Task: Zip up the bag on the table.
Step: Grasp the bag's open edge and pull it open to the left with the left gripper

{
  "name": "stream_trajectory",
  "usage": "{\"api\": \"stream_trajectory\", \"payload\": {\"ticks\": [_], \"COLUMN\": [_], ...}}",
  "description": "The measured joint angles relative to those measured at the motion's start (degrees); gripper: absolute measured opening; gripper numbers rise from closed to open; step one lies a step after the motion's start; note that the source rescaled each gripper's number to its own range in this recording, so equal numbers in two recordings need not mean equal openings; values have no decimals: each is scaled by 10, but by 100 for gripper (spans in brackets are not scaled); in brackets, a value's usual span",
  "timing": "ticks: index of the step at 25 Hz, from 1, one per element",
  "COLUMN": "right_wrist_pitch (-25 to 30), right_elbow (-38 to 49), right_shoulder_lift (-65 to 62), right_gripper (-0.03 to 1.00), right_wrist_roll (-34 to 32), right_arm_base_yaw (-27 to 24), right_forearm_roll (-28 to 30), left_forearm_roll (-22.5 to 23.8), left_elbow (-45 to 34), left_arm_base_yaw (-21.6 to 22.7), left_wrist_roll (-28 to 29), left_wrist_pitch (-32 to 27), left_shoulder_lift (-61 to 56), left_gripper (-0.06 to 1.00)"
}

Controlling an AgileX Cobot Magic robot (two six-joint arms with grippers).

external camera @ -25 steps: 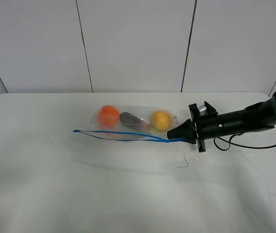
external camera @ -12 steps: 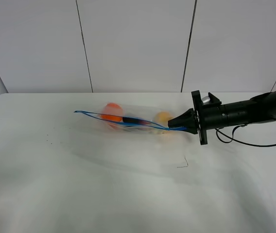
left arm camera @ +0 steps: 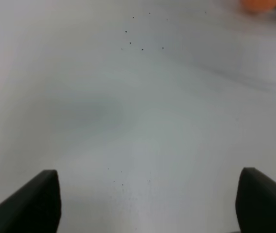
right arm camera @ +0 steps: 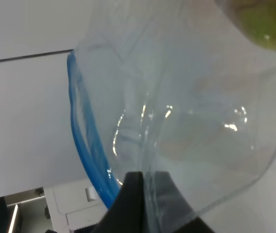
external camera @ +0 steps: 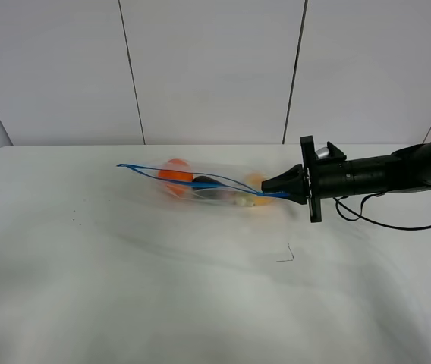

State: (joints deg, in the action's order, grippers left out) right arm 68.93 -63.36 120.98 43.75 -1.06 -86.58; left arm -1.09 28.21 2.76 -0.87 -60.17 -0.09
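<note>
The clear bag (external camera: 208, 186) hangs partly lifted over the white table (external camera: 200, 303), blurred by motion. Its blue zipper strip (external camera: 193, 180) runs from the far left end down to my right gripper (external camera: 275, 190). An orange fruit (external camera: 174, 174), a purple one (external camera: 204, 183) and a yellow one (external camera: 254, 182) show through it. My right gripper is shut on the bag's corner beside the zipper strip; the right wrist view shows its fingertips (right arm camera: 143, 194) pinching the plastic next to the blue strip (right arm camera: 82, 141). My left gripper (left arm camera: 147, 204) is open over bare table (left arm camera: 128, 121), away from the bag.
A small dark scrap (external camera: 285, 255) lies on the table in front of the right gripper. The right arm's cable (external camera: 397, 224) hangs over the table's right side. White wall panels stand behind the table. The orange fruit (left arm camera: 259, 4) shows at the left wrist view's edge.
My right gripper has lifted and moved slightly back with the bag's corner. The zipper edge has risen off the table and the fruit has shifted inside the bag.
</note>
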Motion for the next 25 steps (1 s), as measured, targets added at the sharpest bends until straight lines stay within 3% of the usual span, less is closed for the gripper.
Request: {"api": "stream_trajectory", "payload": {"ticks": [19,25], "right_wrist_pitch": [0,0], "right_elbow": [0,0], "right_shoulder_lift": [0,0], "right_gripper": [0,0], "right_wrist_roll": [0,0], "right_arm_base_yaw": [0,0], "right_forearm_roll": [7,7], "left_forearm_roll": [1,1], "left_elbow": [3,99], "left_arm_base_yaw": [0,0], "left_wrist_roll": [0,-4], "left_wrist_pitch": [1,44], "left_shoulder_lift": [4,157], "left_gripper": [98,98]}}
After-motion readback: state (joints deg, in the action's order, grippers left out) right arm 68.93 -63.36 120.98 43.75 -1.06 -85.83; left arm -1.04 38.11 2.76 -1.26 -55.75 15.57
